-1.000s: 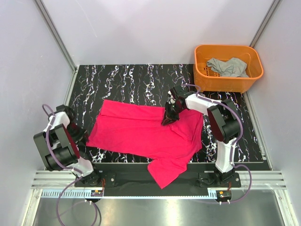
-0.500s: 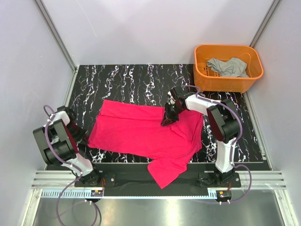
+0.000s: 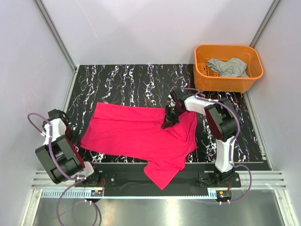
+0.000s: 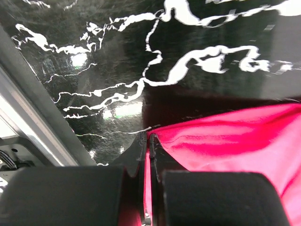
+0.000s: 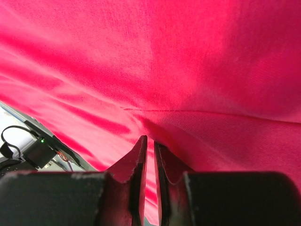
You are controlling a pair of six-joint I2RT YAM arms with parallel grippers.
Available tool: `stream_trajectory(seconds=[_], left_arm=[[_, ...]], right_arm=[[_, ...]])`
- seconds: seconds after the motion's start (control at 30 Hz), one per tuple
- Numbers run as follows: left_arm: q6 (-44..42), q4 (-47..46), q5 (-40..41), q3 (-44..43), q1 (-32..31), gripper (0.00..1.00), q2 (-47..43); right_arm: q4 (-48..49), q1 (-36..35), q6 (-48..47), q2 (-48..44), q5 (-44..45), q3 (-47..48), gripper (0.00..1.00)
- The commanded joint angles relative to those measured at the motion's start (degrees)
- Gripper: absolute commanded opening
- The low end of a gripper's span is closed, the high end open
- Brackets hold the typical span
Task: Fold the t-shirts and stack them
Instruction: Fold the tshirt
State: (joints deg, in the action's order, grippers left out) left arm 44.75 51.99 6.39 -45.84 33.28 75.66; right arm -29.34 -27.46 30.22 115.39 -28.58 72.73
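Observation:
A red t-shirt (image 3: pixel 136 134) lies spread on the black marble table (image 3: pixel 127 80), with one part hanging over the near edge. My left gripper (image 3: pixel 76 138) is at the shirt's left edge. In the left wrist view the gripper (image 4: pixel 146 137) is shut, with a thin fold of the red shirt (image 4: pixel 225 136) between its fingers. My right gripper (image 3: pixel 168 121) is on the shirt's right part, near a raised fold. In the right wrist view the gripper (image 5: pixel 150 141) is shut on the red cloth (image 5: pixel 188 56), which fills that view.
An orange basket (image 3: pixel 228 84) stands at the back right corner with a grey t-shirt (image 3: pixel 228 67) in it. White walls and metal rails close in the table on the left, right and back. The left rail (image 4: pixel 33 127) is close to my left gripper.
The red shirt has slid to the left. My left gripper has moved left and outward with the shirt's edge. The right gripper has stayed near the same spot on the cloth.

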Motion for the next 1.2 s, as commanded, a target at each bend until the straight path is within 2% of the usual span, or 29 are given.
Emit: stream_trajectory(seconds=[0.0,0.03,0.07,0.17,0.23,0.37,0.4,0.43,0.47,0.5,0.53,0.57,0.63,0.67,0.77,0.8,0.93,0.97,1.0,1.17], left_arm=[[1.0,-0.6,0.8,0.2,0.4,0.08,1.3],[1.5,0.4,1.5,0.4,0.4,0.18,0.6],[1.7,0.8,2.2,0.5,0.3,0.34,-0.2],[1.8,2.2,3.5,-0.4,0.2,0.56,-5.0],[0.0,2.9,4.3,-2.2,-0.7,0.57,-4.5],[-6.6,0.1,2.9,-12.0,-7.3,0.58,-1.3],[-8.3,-2.9,-0.2,-13.8,-11.5,0.63,0.1],[-12.1,-4.9,-2.7,-15.3,-13.4,0.65,2.6],[-13.7,-6.5,-5.4,-18.1,-16.5,0.69,4.8],[-15.2,-9.0,-11.1,-19.7,-17.5,0.75,6.9],[-17.7,-9.4,-12.8,-21.6,-18.5,0.78,9.1],[-19.0,-9.2,-13.3,-25.7,-19.4,0.8,14.6],[-21.7,-8.1,-13.7,-30.0,-21.2,0.84,19.6],[-22.6,-7.6,-13.6,-33.8,-21.5,0.85,23.7],[-26.9,-6.5,-14.1,-40.6,-22.1,0.86,30.3],[-27.7,-4.9,-13.5,-42.5,-22.2,0.86,34.8],[-30.1,-4.2,-14.0,-46.7,-22.3,0.82,40.8],[-30.2,-4.5,-14.2,-47.1,-22.3,0.8,41.1],[-30.3,-4.8,-15.2,-47.2,-22.4,0.78,41.7],[-28.8,-4.7,-16.3,-47.2,-22.4,0.74,44.3]], right_arm=[[0.5,0.0,0.0,0.9,0.0,-0.7,0.18],[0.5,-0.1,-0.2,0.5,-0.1,-0.7,0.18],[0.1,-0.1,-0.4,-0.6,-0.2,-0.6,0.18],[-2.4,0.0,-0.9,-3.5,-0.4,1.4,0.19],[-5.4,0.0,-1.4,-5.9,-0.3,3.7,0.21],[-10.7,0.5,-3.5,-10.5,1.7,7.0,0.33],[-11.5,1.0,-4.0,-11.5,2.8,7.2,0.38],[-12.1,1.8,-4.1,-13.2,3.3,7.2,0.47],[-13.2,2.8,-4.2,-14.0,3.6,6.9,0.5],[-13.3,5.3,-4.5,-14.8,4.0,6.6,0.54],[-13.5,6.8,-4.6,-16.2,4.3,5.6,0.59],[-13.5,8.2,-4.7,-16.8,4.8,4.9,0.62],[-13.6,13.4,-5.8,-17.8,6.1,3.7,0.69],[-14.0,15.1,-6.4,-17.9,6.5,2.9,0.81],[-14.1,19.2,-8.4,-17.7,8.4,1.9,0.92],[-14.1,19.7,-9.4,-17.4,9.8,1.9,0.93],[-11.2,21.2,-9.7,-14.9,12.0,0.8,0.9],[-9.9,21.4,-9.7,-14.3,12.7,0.3,0.88],[-9.2,21.5,-9.7,-13.9,13.5,0.0,0.8],[-5.2,22.0,-10.1,-11.5,15.0,-0.3,0.63]])
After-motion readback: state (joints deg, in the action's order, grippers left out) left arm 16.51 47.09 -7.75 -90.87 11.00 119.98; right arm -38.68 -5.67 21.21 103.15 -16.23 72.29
